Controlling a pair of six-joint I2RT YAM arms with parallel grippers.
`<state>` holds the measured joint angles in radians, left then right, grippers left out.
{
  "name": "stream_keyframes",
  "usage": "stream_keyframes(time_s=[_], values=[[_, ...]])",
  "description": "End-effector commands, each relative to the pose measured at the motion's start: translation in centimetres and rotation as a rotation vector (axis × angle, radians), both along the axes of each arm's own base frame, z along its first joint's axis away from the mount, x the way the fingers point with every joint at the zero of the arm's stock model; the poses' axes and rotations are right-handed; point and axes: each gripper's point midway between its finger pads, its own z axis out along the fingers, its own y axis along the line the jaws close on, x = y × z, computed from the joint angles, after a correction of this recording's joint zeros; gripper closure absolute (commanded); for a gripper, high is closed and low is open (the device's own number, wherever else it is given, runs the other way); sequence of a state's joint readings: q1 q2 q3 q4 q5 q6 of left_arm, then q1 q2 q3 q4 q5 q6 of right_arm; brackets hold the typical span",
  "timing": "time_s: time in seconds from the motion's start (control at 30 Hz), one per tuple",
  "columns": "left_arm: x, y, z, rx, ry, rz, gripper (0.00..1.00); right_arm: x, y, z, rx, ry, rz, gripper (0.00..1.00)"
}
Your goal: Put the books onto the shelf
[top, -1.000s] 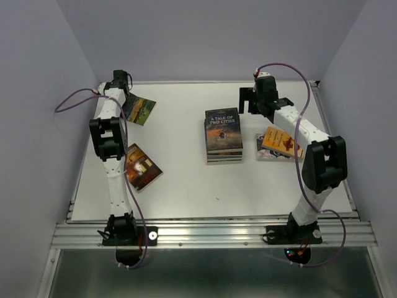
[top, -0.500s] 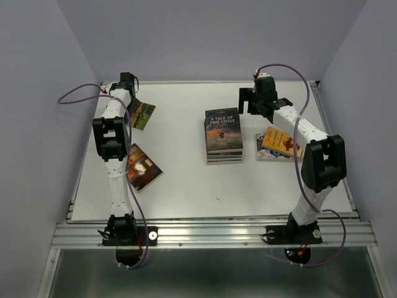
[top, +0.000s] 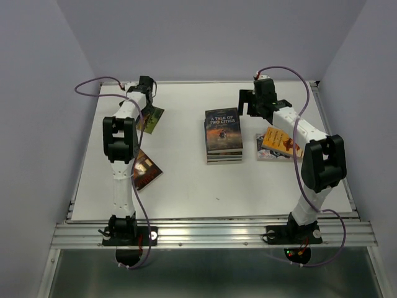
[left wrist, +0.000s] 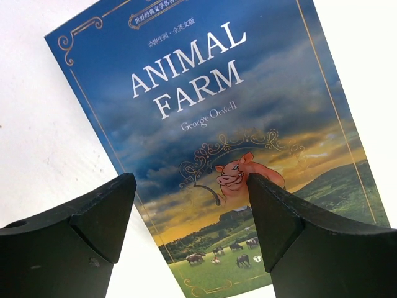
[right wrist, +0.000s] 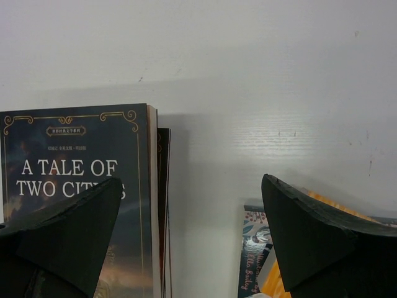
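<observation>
The books lie flat on the white table (top: 186, 180). "Animal Farm" (left wrist: 211, 112) fills the left wrist view, and my left gripper (left wrist: 189, 208) is open and down on its lower part, sliding it along the table. From above, that book (top: 155, 120) sits at the back left under the left gripper (top: 149, 105). A dark brown book (top: 145, 170) lies half under the left arm. A stack topped by "A Tale of Two Cities" (top: 223, 133) sits in the middle. An orange book (top: 280, 143) lies on a floral one (right wrist: 253, 248). My right gripper (top: 250, 107) is open over the gap between them. The shelf is out of view.
Pale walls close in the table on the left, back and right. A metal rail (top: 211, 233) runs along the near edge where both arm bases are bolted. Cables loop from each wrist.
The left wrist has swung rightward along the back of the table, and "Animal Farm" now lies a little further right and nearer. The left jaws have widened slightly. The right arm has not moved.
</observation>
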<state>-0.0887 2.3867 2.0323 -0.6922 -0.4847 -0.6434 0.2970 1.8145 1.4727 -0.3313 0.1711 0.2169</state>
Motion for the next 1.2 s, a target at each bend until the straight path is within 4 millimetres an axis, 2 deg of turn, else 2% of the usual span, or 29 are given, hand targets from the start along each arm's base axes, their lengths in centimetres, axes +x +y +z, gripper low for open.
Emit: stream_keyframes(time_s=[0.0,0.17,0.27,0.33,0.4,0.47,0.5,0.53,0.57,0.6,0.63,0.67,0.7,0.73,0.87,0.93,0.97,1.0,1.03,1.07,1.1,1.13,1.17], values=[[-9.9,-3.7,-6.4,0.022,0.453,-0.187,0.14,-0.1,0.7,2.2,0.04,-0.063,0.004,0.0],[-9.7,-6.2,-5.7,0.016,0.442,-0.278,0.13,-0.3,0.6,2.4,0.047,-0.067,-0.002,0.0],[-9.6,-8.9,-5.4,-0.004,0.406,-0.336,0.13,-0.5,0.5,2.8,0.049,-0.075,-0.005,0.0],[-10.3,-10.6,-5.8,-0.032,0.414,-0.384,0.13,-0.7,0.5,3.1,0.053,-0.08,-0.003,0.0],[-10.9,-11.4,-6.0,-0.053,0.416,-0.392,0.13,-0.8,0.6,3.3,0.059,-0.084,0.003,0.0],[-11.3,-12.8,-5.5,-0.077,0.388,-0.409,0.13,-0.9,0.8,3.6,0.066,-0.09,0.013,0.0],[-12.5,-13.0,-5.9,-0.077,0.405,-0.42,0.13,-1.0,1.1,3.7,0.077,-0.09,0.032,0.0],[-12.1,-13.9,-4.8,-0.086,0.353,-0.438,0.13,-1.0,1.4,3.9,0.082,-0.094,0.047,0.0],[-12.8,-15.0,-4.6,-0.107,0.348,-0.462,0.13,-1.0,1.6,4.2,0.089,-0.103,0.059,0.0],[-14.2,-15.0,-5.0,-0.109,0.366,-0.47,0.13,-1.2,2.2,4.2,0.091,-0.102,0.084,0.0],[-14.6,-15.4,-4.7,-0.116,0.352,-0.477,0.13,-1.5,3.2,4.4,0.102,-0.107,0.128,0.0],[-14.5,-15.8,-3.6,-0.134,0.305,-0.465,0.13,-1.5,3.6,5.1,0.084,-0.129,0.154,0.0],[-15.3,-15.7,-3.5,-0.138,0.308,-0.455,0.13,-1.8,4.6,5.5,0.073,-0.141,0.181,0.0],[-15.3,-15.6,-3.0,-0.141,0.291,-0.443,0.13,-1.6,4.6,6.0,0.063,-0.153,0.19,0.0],[-13.2,-15.7,2.1,-0.163,0.121,-0.39,0.08,-2.0,8.4,8.1,0.054,-0.201,0.316,0.0],[-12.2,-15.3,4.2,-0.19,0.051,-0.348,0.05,-2.4,11.6,8.9,0.046,-0.225,0.4,0.0],[-11.7,-15.2,5.9,-0.213,-0.001,-0.336,0.04,-3.2,13.6,8.8,0.024,-0.224,0.459,0.0],[-11.6,-14.9,6.6,-0.223,-0.026,-0.325,0.02,-3.3,14.6,8.7,0.023,-0.224,0.479,0.0],[-11.8,-13.7,6.6,-0.242,-0.035,-0.279,0.01,-3.3,15.9,7.3,0.027,-0.195,0.514,0.0],[-11.5,-13.7,7.9,-0.286,-0.088,-0.281,0.01,-3.1,16.9,7.6,0.043,-0.201,0.53,0.0],[-11.6,-13.2,8.1,-0.308,-0.105,-0.271,0.01,-2.9,17.4,7.2,0.066,-0.183,0.526,0.0],[-12.4,-12.6,7.9,-0.334,-0.113,-0.26,0.01,-2.9,18.7,5.3,0.08,-0.141,0.558,0.0],[-11.8,-12.4,8.0,-0.395,-0.147,-0.263,0.01,-2.9,20.0,5.5,0.1,-0.14,0.584,0.0]])
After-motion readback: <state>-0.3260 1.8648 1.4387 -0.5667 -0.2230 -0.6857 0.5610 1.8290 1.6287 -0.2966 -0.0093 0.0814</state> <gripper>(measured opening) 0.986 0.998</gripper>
